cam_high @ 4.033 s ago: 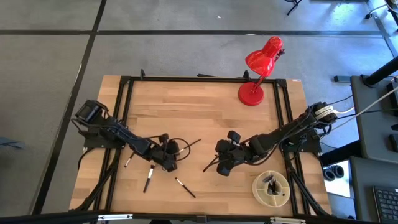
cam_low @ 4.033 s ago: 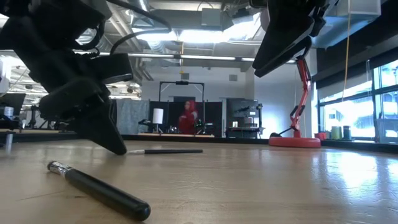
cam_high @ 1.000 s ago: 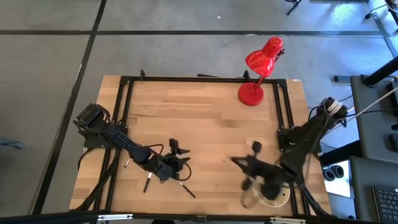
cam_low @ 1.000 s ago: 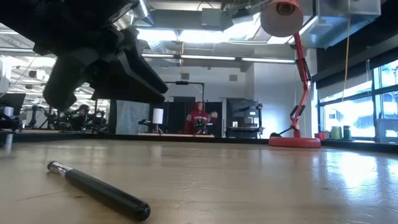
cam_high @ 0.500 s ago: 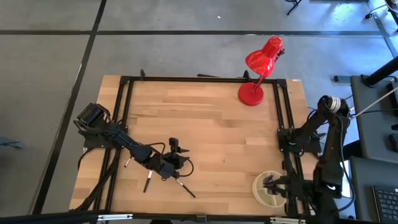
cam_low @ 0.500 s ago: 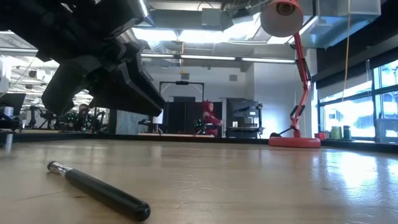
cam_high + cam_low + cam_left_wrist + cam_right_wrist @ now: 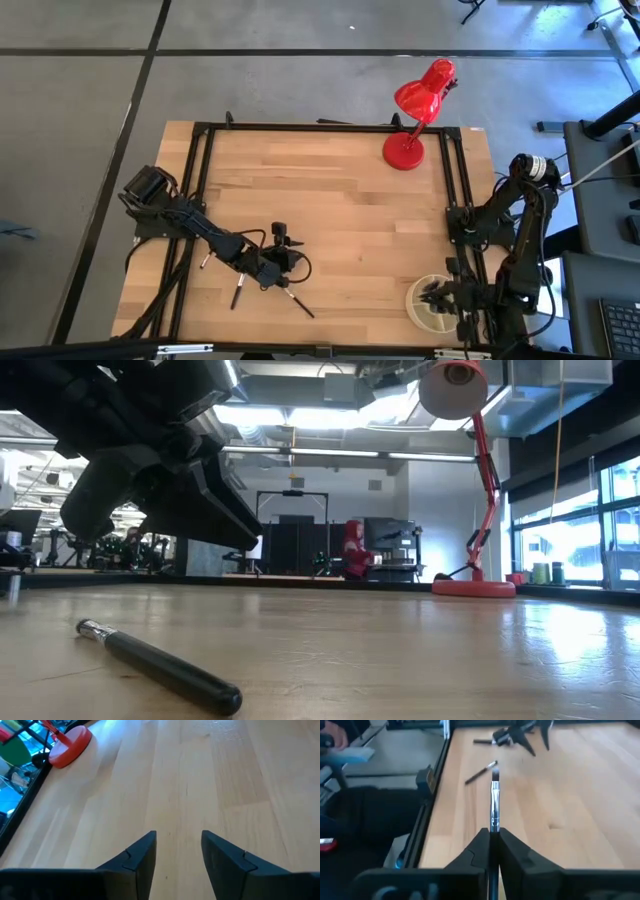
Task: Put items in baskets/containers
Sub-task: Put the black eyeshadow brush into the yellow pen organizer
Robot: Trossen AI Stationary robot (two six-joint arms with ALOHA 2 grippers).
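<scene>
My right gripper (image 7: pixel 432 293) is over the round cream dish (image 7: pixel 414 306) at the table's near right corner and is shut on a thin makeup brush (image 7: pixel 493 805). My left gripper (image 7: pixel 285 262) is open and empty, low over the near left part of the table, and the left wrist view (image 7: pixel 178 840) shows only bare wood between its fingers. Three dark brushes lie flat on the table near it: one (image 7: pixel 207 260), another (image 7: pixel 238 293) and a third (image 7: pixel 298 302). One brush (image 7: pixel 150 665) shows close up in the low view. My right gripper pinches the brush's dark handle (image 7: pixel 492 832) between its two fingers. The brush lies along the fingers and sticks out past their tips, with its silver ferrule and dark bristle tip (image 7: pixel 495 772) pointing toward the table's left. It is lifted clear of the table.
A red desk lamp stands on its round base (image 7: pixel 403 151) at the far right. Black frame rails (image 7: pixel 452 200) run along the table's sides. The middle of the wooden table (image 7: pixel 340 210) is bare.
My right gripper has swung with the brush from the table's near middle toward the near right corner and now stands over the dish, the arm folded back at the right edge. My left gripper has stayed near the brushes.
</scene>
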